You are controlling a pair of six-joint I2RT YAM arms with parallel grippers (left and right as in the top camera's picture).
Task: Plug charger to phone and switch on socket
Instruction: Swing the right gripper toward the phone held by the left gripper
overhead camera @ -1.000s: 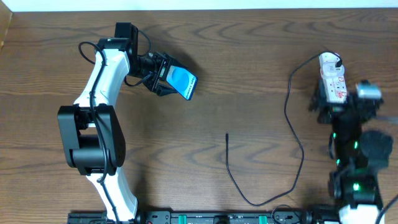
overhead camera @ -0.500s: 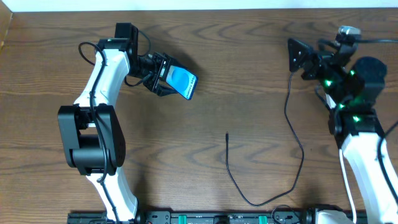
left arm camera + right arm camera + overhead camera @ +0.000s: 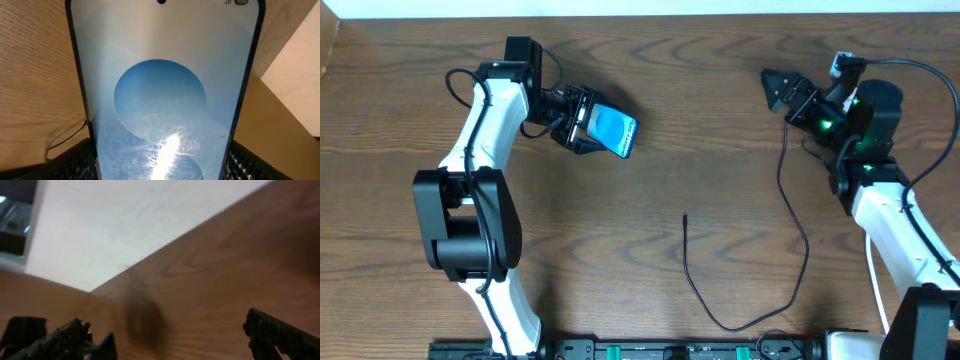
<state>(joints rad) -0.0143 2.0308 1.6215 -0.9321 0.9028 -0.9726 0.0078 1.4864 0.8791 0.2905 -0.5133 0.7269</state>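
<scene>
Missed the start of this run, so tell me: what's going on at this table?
The left claw grips the phone, its blue screen lit, over the far left of the table. The right claw is open and empty, hanging near the far right. The charger cable lies loose between them, its plug tip free at mid-table, so the phone is not plugged in yet. The socket does not show in these views.

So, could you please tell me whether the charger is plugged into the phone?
Unplugged: the tip of the charger lies well apart from the phone.
</scene>
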